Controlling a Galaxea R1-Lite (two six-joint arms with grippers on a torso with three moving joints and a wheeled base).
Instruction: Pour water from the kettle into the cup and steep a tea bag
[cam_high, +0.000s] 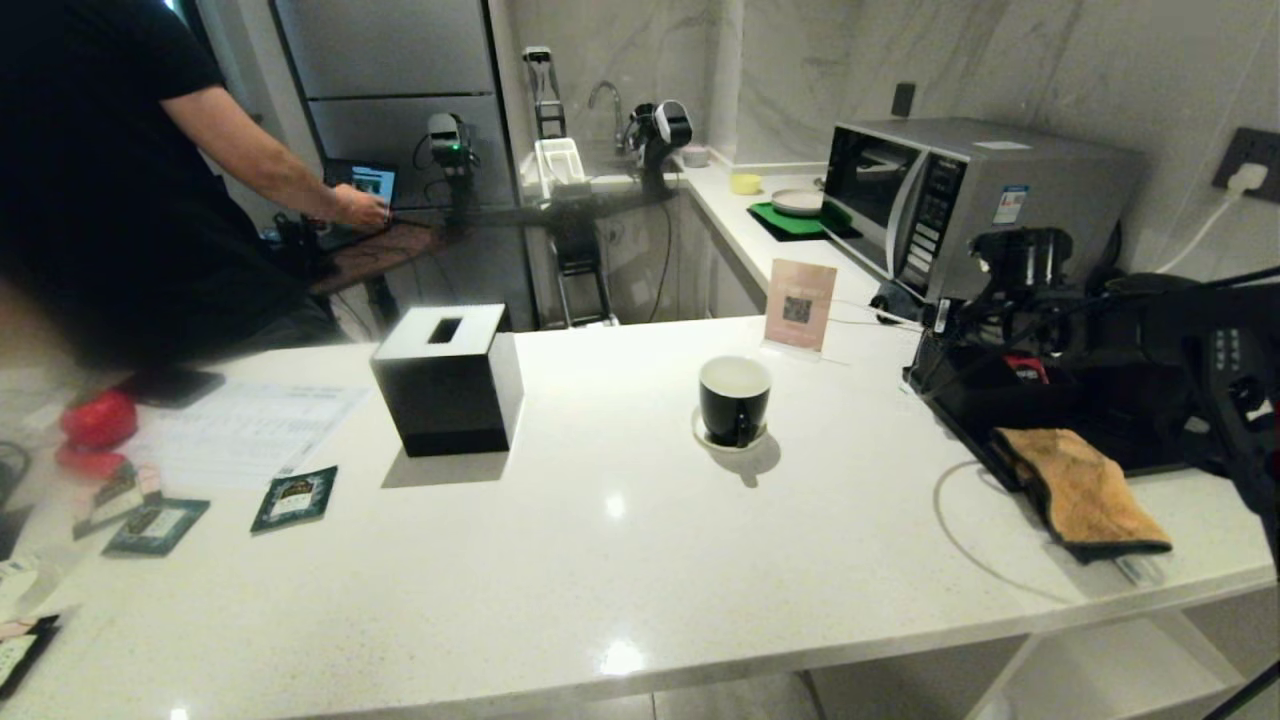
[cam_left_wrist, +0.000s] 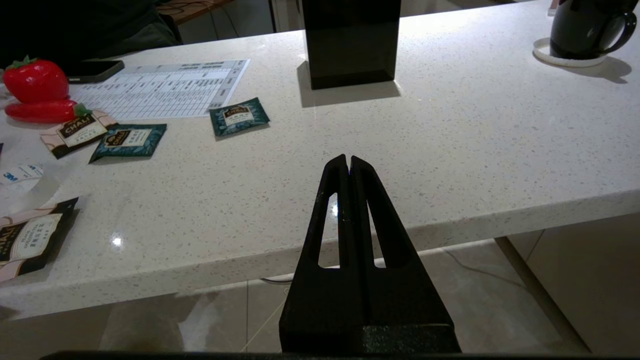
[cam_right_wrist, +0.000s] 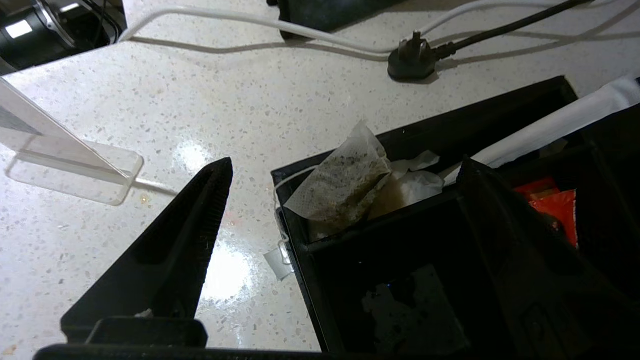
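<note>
Tea bag (cam_right_wrist: 345, 185) lies in corner compartment of black box (cam_right_wrist: 400, 280); right gripper (cam_right_wrist: 345, 170) spread wide just above it, empty. Left gripper (cam_left_wrist: 348, 162) pressed together, parked off counter (cam_left_wrist: 450, 150) edge.

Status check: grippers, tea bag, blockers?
Left gripper shut, parked off the counter edge. Right gripper open over tea bag in black box. Nothing blocking.

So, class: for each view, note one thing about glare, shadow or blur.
Head view: the person at the left edge is blurred; left wrist view: the cup casts a soft shadow on the counter; right wrist view: bright glare patches on the counter beside the open right gripper.
</note>
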